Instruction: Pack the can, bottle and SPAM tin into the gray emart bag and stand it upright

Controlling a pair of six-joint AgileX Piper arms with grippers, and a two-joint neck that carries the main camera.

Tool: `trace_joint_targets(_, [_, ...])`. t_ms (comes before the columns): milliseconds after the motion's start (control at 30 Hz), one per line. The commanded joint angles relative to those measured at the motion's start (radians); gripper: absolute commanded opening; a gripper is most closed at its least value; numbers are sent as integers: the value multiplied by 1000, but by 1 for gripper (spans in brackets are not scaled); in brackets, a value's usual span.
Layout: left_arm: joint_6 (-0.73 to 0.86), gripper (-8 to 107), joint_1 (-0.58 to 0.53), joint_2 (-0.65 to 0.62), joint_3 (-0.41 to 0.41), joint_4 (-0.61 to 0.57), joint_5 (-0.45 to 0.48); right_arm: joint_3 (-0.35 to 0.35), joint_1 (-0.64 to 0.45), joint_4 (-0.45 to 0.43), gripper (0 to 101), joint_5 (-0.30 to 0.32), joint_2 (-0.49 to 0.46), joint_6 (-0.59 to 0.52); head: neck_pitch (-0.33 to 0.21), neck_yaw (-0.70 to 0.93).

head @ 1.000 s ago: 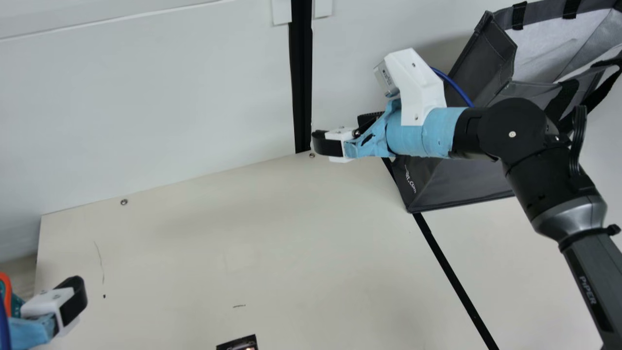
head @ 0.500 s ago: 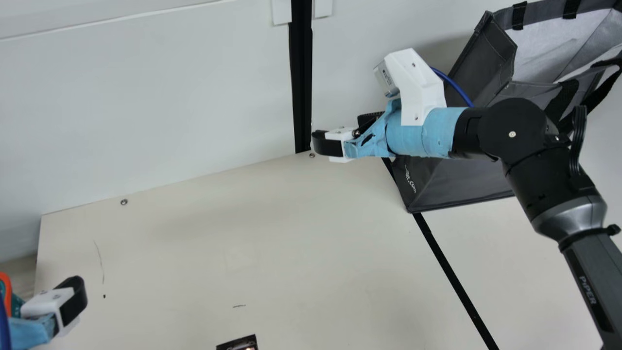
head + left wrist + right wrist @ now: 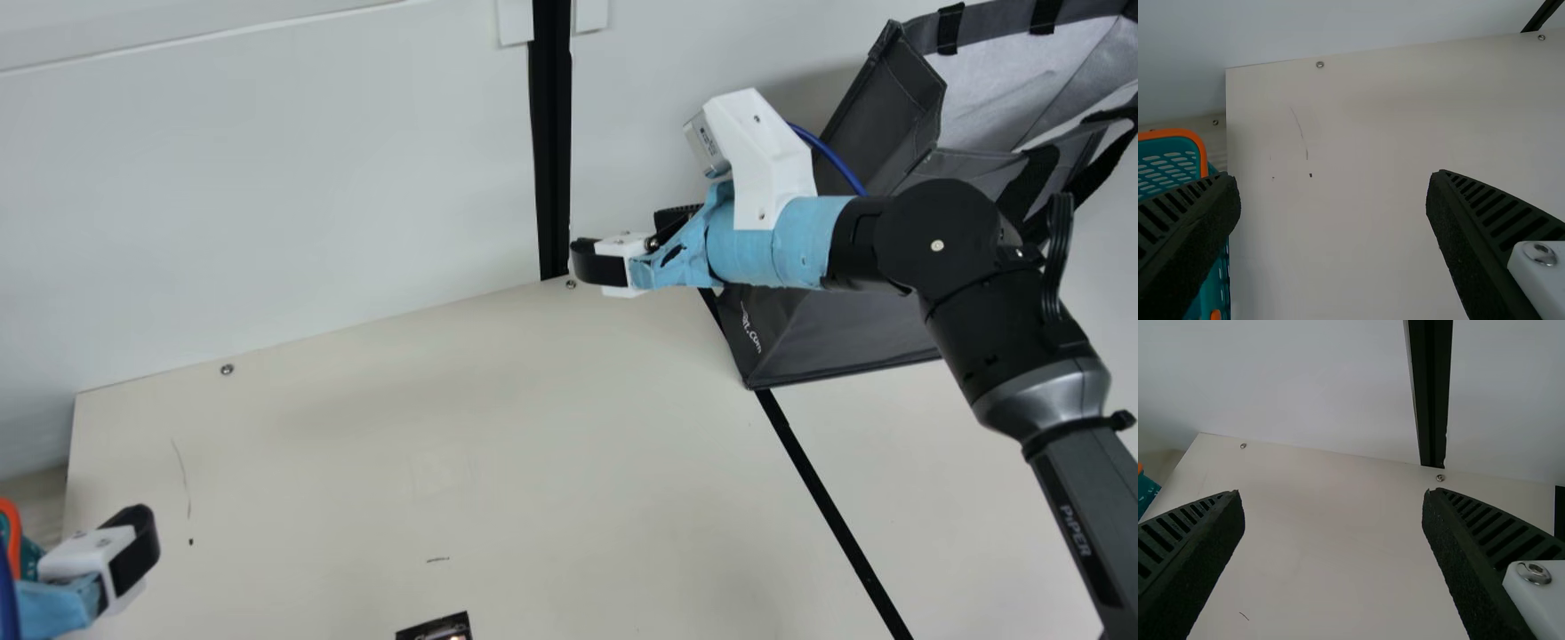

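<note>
The gray bag (image 3: pixel 853 329) stands upright at the back right in the main view, its top open and pale lining showing, partly behind my right arm. My right gripper (image 3: pixel 597 261) is held left of the bag, over the table's back edge. In the right wrist view the right gripper (image 3: pixel 1331 500) has its fingers wide apart with nothing between them. At the main view's lower left is my left gripper (image 3: pixel 133 556); the left wrist view shows the left gripper (image 3: pixel 1335 180) spread open too, above bare table.
A teal basket with an orange rim (image 3: pixel 1203 150) stands beside the left finger in the left wrist view. A small dark printed object (image 3: pixel 436 629) lies at the main view's bottom edge. The white wall (image 3: pixel 267 178) rises behind the table (image 3: pixel 533 444).
</note>
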Motion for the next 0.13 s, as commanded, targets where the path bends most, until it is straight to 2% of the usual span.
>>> trace_joint_targets(0, [0, 90, 0, 0, 0, 0, 0, 0, 0, 0, 95, 0, 0, 0, -23, -2])
trace_joint_targets(100, [0, 90, 0, 0, 0, 0, 0, 0, 0, 0, 95, 0, 0, 0, -23, -2])
